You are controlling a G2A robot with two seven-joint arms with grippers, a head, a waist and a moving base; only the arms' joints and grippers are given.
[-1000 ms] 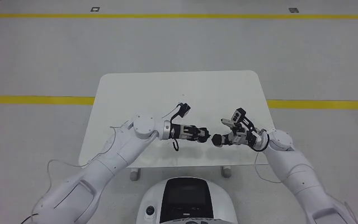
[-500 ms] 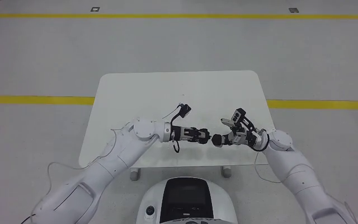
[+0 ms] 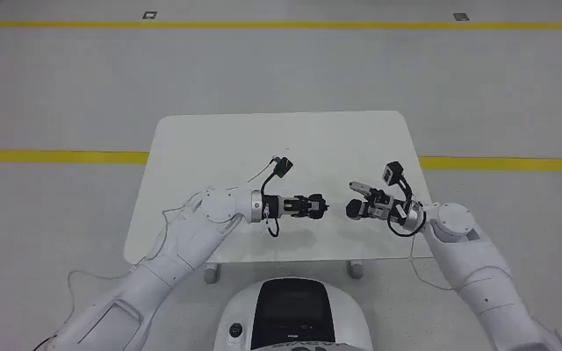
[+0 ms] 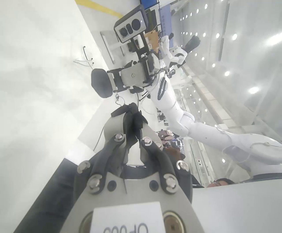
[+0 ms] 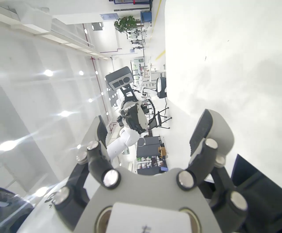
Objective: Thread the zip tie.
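Top view: I see the left gripper (image 3: 320,207) and the right gripper (image 3: 352,209) facing each other tip to tip, near but apart. Both hang over the near part of the white table (image 3: 263,145). The zip tie is too small for me to make out here. Around the table is grey floor (image 3: 88,88) crossed by yellow lines (image 3: 70,157).

Left wrist view: the left gripper's fingers are pressed together, clamped on the black zip tie (image 4: 120,111). A short end of the tie pokes out past the fingertips. The right gripper sits just beyond those tips, apart from the tie. The table runs along one side of the hand. Ceiling lights (image 4: 253,90) show in the room behind.

Right wrist view: the right gripper's fingers are spread wide apart. The left gripper sits farther off, beyond the gap between them. The table lies beside the hand. A potted plant (image 5: 125,23) and a blue bin (image 5: 146,15) stand far down the room.
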